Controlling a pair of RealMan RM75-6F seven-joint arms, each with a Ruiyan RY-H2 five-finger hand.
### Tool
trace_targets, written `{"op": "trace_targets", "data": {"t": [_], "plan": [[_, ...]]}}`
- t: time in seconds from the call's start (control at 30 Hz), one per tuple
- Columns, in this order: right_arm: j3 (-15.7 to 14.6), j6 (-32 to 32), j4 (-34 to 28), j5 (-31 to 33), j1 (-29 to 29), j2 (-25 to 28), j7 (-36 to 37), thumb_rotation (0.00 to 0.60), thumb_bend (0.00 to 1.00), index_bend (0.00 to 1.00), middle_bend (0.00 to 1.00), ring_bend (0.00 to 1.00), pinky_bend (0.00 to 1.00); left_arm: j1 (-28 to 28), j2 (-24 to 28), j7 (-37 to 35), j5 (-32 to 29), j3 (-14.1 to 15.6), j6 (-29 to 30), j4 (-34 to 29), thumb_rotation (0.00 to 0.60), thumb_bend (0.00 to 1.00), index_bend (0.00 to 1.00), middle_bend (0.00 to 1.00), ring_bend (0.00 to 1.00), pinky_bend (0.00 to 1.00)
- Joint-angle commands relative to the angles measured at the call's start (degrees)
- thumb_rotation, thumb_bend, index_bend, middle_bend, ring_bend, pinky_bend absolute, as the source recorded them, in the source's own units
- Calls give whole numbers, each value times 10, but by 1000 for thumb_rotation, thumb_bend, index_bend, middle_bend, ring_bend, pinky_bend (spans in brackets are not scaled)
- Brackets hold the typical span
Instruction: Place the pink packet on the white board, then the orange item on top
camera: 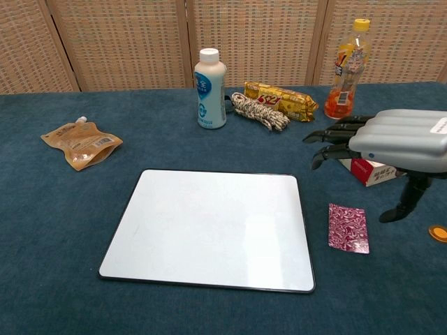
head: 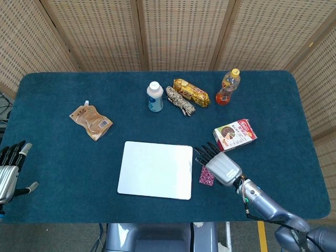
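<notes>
The white board [head: 155, 169] lies flat at the table's front middle. Just right of it lies the pink patterned packet [camera: 348, 227]; in the head view only the lower part of the packet [head: 206, 180] shows under my right hand [head: 220, 164]. That right hand [camera: 401, 139] hovers palm down above the packet with fingers stretched out toward the board, holding nothing. The small orange disc [camera: 438, 232] lies at the right edge of the chest view; the head view hides it behind my right wrist. My left hand [head: 9, 170] stays at the table's left front edge, fingers apart and empty.
Along the back stand a white bottle [head: 154, 96], a coil of rope [head: 180, 101], a yellow biscuit pack [head: 190, 91] and an orange drink bottle [head: 228, 87]. A snack box [head: 236, 134] lies behind my right hand. A brown pouch [head: 91, 122] lies at the left.
</notes>
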Motion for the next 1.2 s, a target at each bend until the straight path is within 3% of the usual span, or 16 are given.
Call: {"op": "trace_targets", "data": {"t": [0.03, 0.5, 1.2], "plan": [[-1, -10, 12, 5, 11, -15, -24, 600, 0, 183, 0, 0, 15, -1, -1, 1, -2, 0, -2, 0, 600, 0, 0, 0, 0, 0], [-32, -29, 52, 37, 30, -50, -180, 600, 0, 212, 0, 0, 15, -4, 0, 0, -1, 3, -6, 0, 600, 0, 0, 0, 0, 0], [-66, -23, 83, 45, 42, -74, -193, 600, 53, 263, 0, 0, 15, -8, -1, 0, -4, 4, -10, 0, 600, 0, 0, 0, 0, 0]]}}
